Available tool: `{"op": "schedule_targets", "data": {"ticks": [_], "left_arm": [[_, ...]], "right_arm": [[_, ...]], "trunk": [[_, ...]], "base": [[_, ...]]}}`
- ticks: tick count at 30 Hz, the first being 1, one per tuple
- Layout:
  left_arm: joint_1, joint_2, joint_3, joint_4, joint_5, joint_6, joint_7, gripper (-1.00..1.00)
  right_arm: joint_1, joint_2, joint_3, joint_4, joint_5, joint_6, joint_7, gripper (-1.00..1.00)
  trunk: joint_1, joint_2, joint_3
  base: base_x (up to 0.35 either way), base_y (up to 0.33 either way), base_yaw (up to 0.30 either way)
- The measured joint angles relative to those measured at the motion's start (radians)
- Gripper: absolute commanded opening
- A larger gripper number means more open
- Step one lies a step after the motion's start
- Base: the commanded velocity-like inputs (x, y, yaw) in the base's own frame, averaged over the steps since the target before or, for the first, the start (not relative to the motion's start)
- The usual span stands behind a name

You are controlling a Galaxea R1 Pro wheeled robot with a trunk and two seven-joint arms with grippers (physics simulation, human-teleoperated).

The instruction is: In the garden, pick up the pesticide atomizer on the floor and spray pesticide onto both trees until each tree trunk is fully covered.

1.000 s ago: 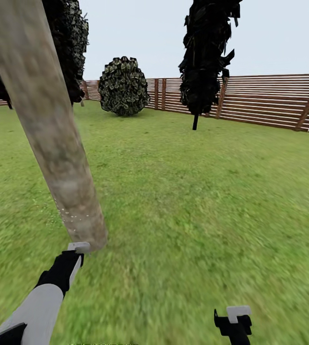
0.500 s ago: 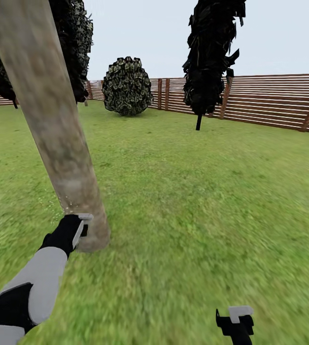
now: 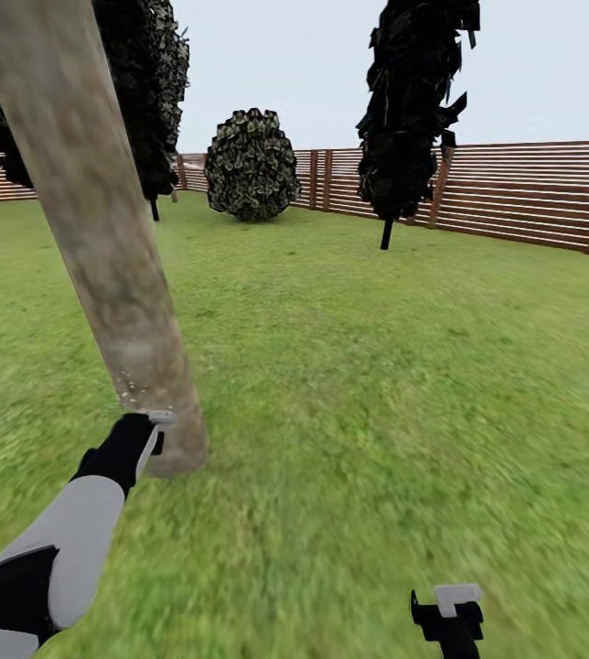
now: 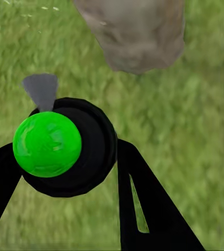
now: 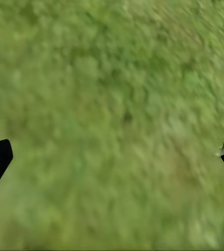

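trunk mottled beige, round | l gripper pinching atomizer | r gripper spread | grass blurry

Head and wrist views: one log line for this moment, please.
left gripper: at tree trunk base, shut on pesticide atomizer | right gripper: open, over grass

Tree trunk top cut off by frame edge; base partly hidden behind left gripper.
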Motion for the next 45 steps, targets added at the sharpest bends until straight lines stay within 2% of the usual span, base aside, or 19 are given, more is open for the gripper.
{"op": "schedule_targets", "data": {"ticks": [14,26,33,39,41,43,45], "left_arm": [[0.002,0.004,0.0,0.006,-0.002,-0.002,0.009,-1.0],[-0.001,0.005,-0.002,0.0,-0.002,-0.001,0.008,-1.0],[-0.049,-0.02,0.0,-0.001,0.001,0.003,0.002,-1.0],[-0.07,-0.006,0.003,-0.045,-0.001,0.008,-0.001,-1.0],[-0.071,-0.015,0.0,-0.05,0.001,0.017,-0.001,-1.0],[-0.074,-0.036,-0.001,-0.052,0.006,0.039,-0.001,-1.0],[-0.083,-0.075,-0.008,-0.055,0.007,0.051,-0.001,-1.0]], "right_arm": [[0.0,0.0,0.001,-0.001,0.0,0.0,0.0,1.0],[0.0,0.0,0.001,-0.001,0.0,0.0,0.0,1.0],[0.0,0.0,0.0,0.0,0.0,0.0,0.0,1.0],[0.0,0.0,0.0,0.0,0.0,0.0,0.0,1.0],[0.0,0.0,0.001,0.0,0.0,0.0,0.0,1.0],[0.0,0.0,0.001,-0.001,0.0,0.0,0.0,1.0],[0.0,0.0,0.0,-0.001,0.0,0.0,0.0,1.0]], "trunk": [[0.0,0.0,0.0],[0.0,0.0,0.0],[0.0,0.0,0.0],[0.0,0.0,0.0],[0.0,0.0,0.0],[0.0,0.0,0.0],[0.0,0.0,0.0]], "base": [[0.0,-0.272,0.016],[-0.045,-0.187,0.264],[-0.001,-0.002,0.278],[0.0,0.0,0.277],[0.0,0.0,0.19],[0.0,0.0,0.067],[0.0,0.0,0.022]]}}
